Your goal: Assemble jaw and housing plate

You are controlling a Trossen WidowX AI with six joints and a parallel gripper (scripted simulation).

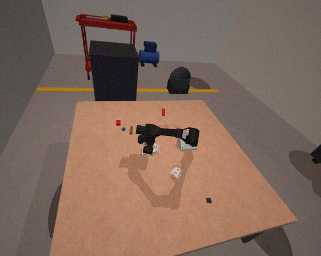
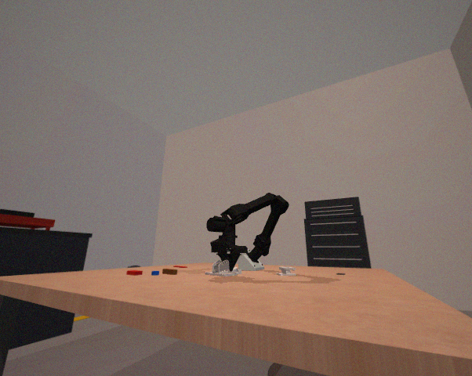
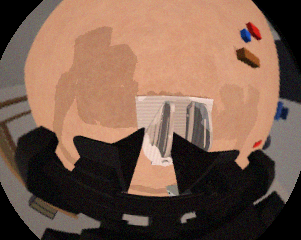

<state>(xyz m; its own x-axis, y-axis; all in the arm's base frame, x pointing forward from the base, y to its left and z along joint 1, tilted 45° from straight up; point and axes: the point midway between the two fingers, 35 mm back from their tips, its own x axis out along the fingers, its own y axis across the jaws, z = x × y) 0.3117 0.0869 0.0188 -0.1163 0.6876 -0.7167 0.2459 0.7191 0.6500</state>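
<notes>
The white base plate (image 1: 143, 152) (image 2: 212, 274) (image 3: 144, 106) lies on the table under my gripper. My gripper (image 3: 157, 132) points down at it, its fingers shut on one pale jaw (image 3: 162, 122). This jaw stands over the left part of the base in the wrist view. The other jaw (image 3: 199, 122) stands at the right part of the base, beside the held one with a gap between them. The pins and any meshing of teeth are hidden. A separate white piece (image 1: 176, 172) (image 2: 286, 271), seemingly the housing plate, lies away from the base.
The arm's pale mount (image 1: 187, 144) (image 2: 251, 261) stands behind the base. A brown block (image 1: 131, 129) (image 2: 169, 271) (image 3: 248, 57), a blue block (image 1: 123, 128) and a red block (image 1: 118, 122) lie to one side. A red strip (image 1: 163, 112) and a dark square (image 1: 208, 200) lie farther off.
</notes>
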